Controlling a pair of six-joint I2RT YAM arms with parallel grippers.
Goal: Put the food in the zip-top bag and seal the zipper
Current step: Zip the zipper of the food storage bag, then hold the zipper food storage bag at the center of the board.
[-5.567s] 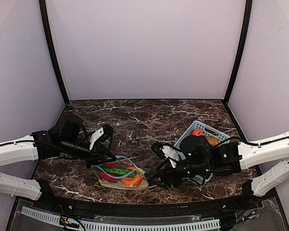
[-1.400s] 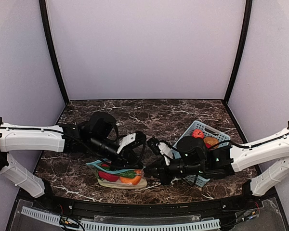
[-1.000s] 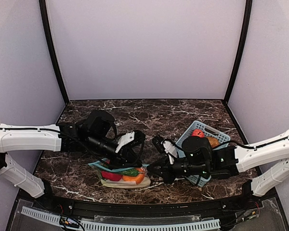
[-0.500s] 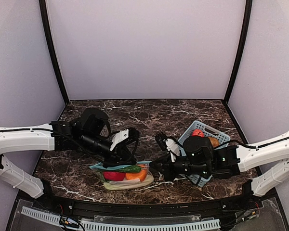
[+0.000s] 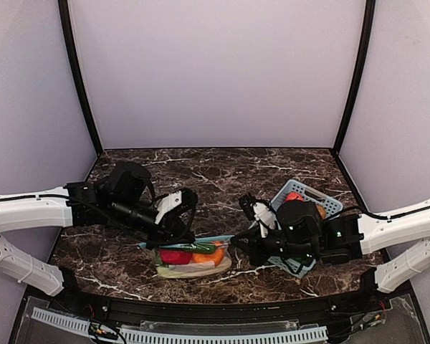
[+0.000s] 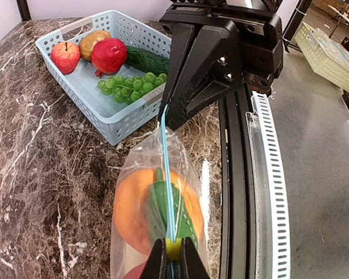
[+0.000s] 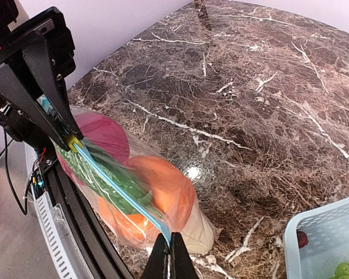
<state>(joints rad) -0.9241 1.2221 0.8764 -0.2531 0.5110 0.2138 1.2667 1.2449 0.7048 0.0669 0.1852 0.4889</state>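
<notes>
Brown veined marble tabletop point(image 5: 222, 172) under zip-top bag point(image 5: 193, 261) | lilac walls point(image 5: 215, 72) | black corner posts point(image 5: 80, 79)

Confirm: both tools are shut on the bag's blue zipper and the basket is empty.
Wrong: the left wrist view shows grapes and an apple in the basket. The left tool and right tool are shut on the zipper.

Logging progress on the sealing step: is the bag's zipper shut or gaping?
Looks shut: the zipper runs as one thin blue line, taut between left gripper and right gripper. Full seal: cannot tell.
</notes>
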